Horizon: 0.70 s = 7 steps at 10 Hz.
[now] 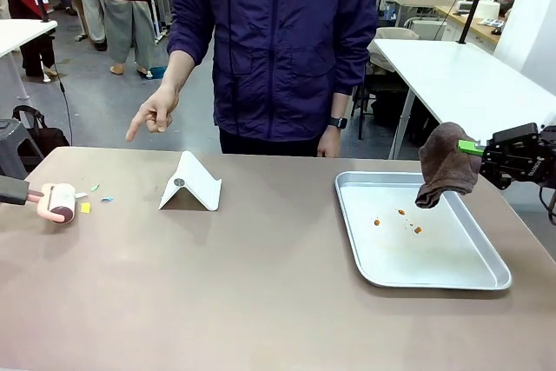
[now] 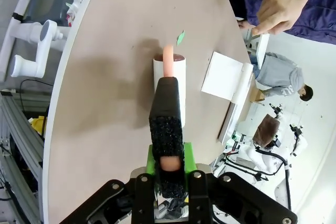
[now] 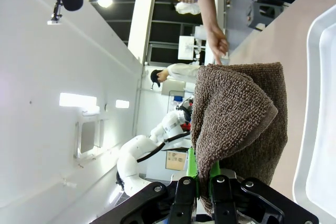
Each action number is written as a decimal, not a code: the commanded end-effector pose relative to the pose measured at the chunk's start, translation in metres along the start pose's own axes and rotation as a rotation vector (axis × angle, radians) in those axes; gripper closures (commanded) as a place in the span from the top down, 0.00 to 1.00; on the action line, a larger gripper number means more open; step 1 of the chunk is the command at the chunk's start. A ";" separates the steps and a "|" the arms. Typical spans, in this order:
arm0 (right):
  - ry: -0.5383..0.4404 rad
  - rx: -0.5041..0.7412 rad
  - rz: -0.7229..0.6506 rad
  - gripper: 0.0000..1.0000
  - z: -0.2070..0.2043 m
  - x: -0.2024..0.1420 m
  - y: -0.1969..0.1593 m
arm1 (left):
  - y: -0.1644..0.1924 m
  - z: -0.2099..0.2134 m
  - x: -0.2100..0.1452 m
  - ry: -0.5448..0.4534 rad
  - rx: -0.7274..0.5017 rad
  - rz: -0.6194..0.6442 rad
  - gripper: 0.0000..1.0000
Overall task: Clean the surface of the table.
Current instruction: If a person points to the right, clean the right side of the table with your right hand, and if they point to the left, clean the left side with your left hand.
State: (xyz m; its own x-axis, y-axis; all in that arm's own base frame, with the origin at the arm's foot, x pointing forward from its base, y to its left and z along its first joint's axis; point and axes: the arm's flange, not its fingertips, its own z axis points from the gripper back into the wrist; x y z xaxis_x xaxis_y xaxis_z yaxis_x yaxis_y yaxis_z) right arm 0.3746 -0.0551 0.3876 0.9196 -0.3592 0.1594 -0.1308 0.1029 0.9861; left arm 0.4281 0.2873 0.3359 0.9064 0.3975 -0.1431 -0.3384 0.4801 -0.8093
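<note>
Table (image 1: 261,284) lies brown and wide in the front view, where my right gripper (image 1: 470,148) is clamped on a brown cloth (image 1: 446,165) hanging by the far right corner of the metal tray (image 1: 452,277) (a few crumbs inside), while the lint roller (image 1: 60,202) rests on the top near coloured scraps (image 1: 84,207). From the left wrist, my left gripper (image 2: 169,163) is clenched on the roller's pink handle. From the right wrist, my jaws pinch the cloth's fold tight.

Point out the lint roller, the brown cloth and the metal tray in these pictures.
lint roller (image 1: 60,202): front view, on the white roll at its head.
brown cloth (image 1: 447,162): front view, on the middle of the hanging fold.
metal tray (image 1: 443,254): front view, on a bare part of its floor.
</note>
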 end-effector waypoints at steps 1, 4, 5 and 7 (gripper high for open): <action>0.003 0.002 0.006 0.00 0.000 0.000 0.003 | 0.000 -0.011 -0.002 -0.018 0.042 0.031 0.22; 0.003 0.002 0.006 0.00 0.000 0.000 0.003 | -0.004 -0.026 -0.002 0.013 0.067 0.028 0.22; 0.003 0.002 0.006 0.00 0.000 0.000 0.003 | -0.006 -0.032 -0.003 0.020 0.072 0.023 0.22; 0.003 0.002 0.006 0.00 0.000 0.000 0.003 | -0.007 -0.051 -0.002 0.036 0.117 0.028 0.22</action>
State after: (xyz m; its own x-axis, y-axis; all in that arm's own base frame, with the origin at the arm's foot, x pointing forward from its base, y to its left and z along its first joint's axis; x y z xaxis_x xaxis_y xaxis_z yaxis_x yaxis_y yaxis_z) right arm 0.3746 -0.0551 0.3875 0.9196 -0.3592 0.1594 -0.1307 0.1029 0.9861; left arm 0.4446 0.2538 0.3281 0.9203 0.3580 -0.1575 -0.3324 0.5036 -0.7974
